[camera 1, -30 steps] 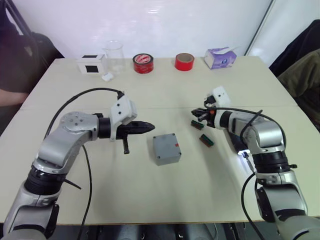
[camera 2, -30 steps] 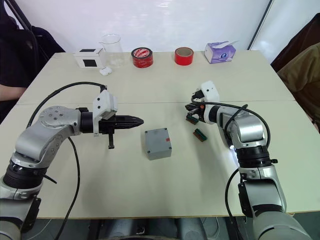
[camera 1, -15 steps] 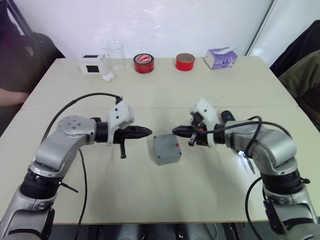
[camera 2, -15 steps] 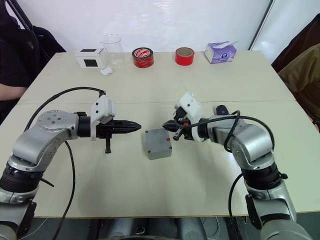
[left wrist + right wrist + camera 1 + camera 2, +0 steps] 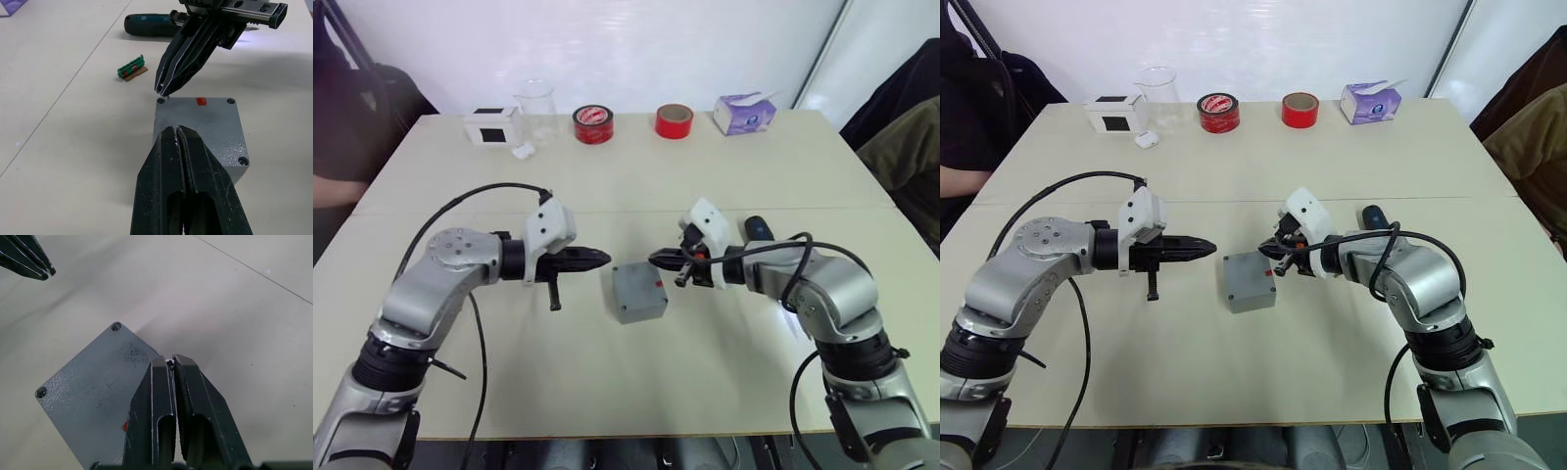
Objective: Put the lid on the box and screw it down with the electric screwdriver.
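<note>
Left wrist view, one lid [image 5: 203,126], one electric screwdriver [image 5: 149,25]

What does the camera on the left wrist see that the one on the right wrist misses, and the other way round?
Left wrist view: the electric screwdriver lying on the table, a small green part and a corner of a purple tissue box.
Right wrist view: a dark scuff on the lid, and a close look at a tiny pale piece pinched in the right claw.
Both: the lid sitting on the box, with the shut left claw and the right claw pointing at each other across it.
</note>
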`<state>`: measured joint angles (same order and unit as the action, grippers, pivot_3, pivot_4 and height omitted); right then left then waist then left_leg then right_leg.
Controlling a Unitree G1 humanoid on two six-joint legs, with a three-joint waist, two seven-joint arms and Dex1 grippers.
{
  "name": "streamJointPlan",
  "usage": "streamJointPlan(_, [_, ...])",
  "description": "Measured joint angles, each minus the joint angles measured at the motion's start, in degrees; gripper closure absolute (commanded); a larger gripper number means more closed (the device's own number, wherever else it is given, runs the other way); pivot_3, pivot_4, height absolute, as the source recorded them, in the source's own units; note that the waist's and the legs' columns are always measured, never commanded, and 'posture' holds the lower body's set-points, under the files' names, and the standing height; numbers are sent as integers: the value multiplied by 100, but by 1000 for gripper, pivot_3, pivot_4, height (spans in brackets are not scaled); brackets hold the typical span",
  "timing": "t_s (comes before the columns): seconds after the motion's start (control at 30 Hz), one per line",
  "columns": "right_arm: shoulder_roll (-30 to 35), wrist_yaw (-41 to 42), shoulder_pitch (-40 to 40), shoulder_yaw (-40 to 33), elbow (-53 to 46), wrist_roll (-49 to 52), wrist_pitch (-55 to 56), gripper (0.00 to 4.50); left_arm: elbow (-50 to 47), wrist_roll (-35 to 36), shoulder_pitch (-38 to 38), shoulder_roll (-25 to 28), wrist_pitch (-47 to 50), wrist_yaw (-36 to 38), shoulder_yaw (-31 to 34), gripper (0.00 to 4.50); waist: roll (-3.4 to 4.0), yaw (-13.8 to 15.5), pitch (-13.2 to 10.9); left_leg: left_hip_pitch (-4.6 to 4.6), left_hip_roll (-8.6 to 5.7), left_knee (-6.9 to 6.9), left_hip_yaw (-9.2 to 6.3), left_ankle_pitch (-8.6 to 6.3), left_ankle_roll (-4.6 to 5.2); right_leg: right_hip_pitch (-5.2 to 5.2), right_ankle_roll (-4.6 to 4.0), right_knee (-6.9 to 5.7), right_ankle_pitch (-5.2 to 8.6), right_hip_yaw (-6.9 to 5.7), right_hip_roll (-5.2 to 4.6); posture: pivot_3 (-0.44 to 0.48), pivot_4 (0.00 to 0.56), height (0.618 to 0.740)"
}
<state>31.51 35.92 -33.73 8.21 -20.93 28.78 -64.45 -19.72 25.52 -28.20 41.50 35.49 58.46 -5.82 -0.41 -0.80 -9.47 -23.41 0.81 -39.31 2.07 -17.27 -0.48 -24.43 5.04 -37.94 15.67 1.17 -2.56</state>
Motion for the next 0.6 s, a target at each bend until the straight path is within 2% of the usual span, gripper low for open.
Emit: streamJointPlan(0.6, [3, 46, 89, 233, 282, -212, 357, 4404, -139, 21, -5, -2, 70, -129, -6, 4500, 0, 3, 0, 0, 0, 0, 0, 0, 0, 0, 0, 0, 0, 0, 0, 0, 150, 740])
